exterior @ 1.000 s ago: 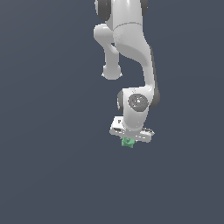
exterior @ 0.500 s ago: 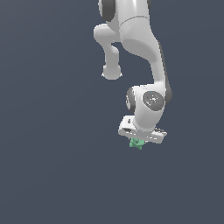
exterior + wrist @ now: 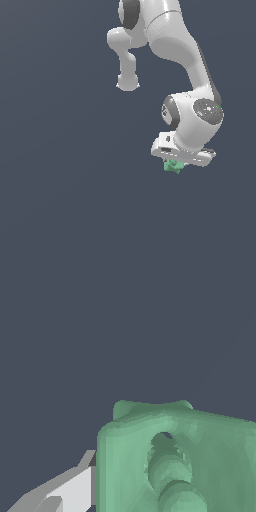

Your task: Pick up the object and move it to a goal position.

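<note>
The object (image 3: pixel 173 166) is a small mint-green lumpy thing that peeks out just under the white hand of the arm in the exterior view. My gripper (image 3: pixel 175 165) is shut on it, and the hand hides the fingers there. In the wrist view the object (image 3: pixel 180 461) fills the near field, with knobs and a hollow showing. One grey-white finger (image 3: pixel 65 493) presses against its side. The other finger is hidden behind the object.
The white arm (image 3: pixel 175 45) reaches down from the top of the exterior view. A plain dark grey-blue surface (image 3: pixel 60 190) lies all around.
The arm has carried the hand and the green object toward the exterior view's right and slightly lower. The grip on the object has not changed.
</note>
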Motion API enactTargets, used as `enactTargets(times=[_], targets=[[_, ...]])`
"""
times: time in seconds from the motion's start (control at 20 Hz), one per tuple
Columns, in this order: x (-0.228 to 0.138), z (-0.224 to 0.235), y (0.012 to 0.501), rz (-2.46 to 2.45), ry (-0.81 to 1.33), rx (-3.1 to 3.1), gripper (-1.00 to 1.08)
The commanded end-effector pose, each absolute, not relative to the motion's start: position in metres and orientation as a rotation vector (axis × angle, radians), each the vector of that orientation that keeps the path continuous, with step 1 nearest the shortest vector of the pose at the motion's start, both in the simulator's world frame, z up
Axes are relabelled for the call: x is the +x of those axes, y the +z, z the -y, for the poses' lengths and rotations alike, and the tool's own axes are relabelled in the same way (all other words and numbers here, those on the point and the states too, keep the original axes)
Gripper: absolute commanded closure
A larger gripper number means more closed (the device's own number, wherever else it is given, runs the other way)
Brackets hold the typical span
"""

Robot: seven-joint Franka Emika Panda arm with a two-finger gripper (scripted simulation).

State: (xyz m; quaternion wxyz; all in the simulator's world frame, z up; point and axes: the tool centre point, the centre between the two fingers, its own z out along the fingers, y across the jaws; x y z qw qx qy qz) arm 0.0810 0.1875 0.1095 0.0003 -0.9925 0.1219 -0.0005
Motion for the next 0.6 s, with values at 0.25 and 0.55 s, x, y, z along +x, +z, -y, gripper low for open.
enactTargets(times=[0.25,0.55], targets=[[0.092,-0.208,0.124,-0.385,0.000,-3.118,1.08],[0.094,-0.213,0.127,-0.385,0.000,-3.118,1.08]])
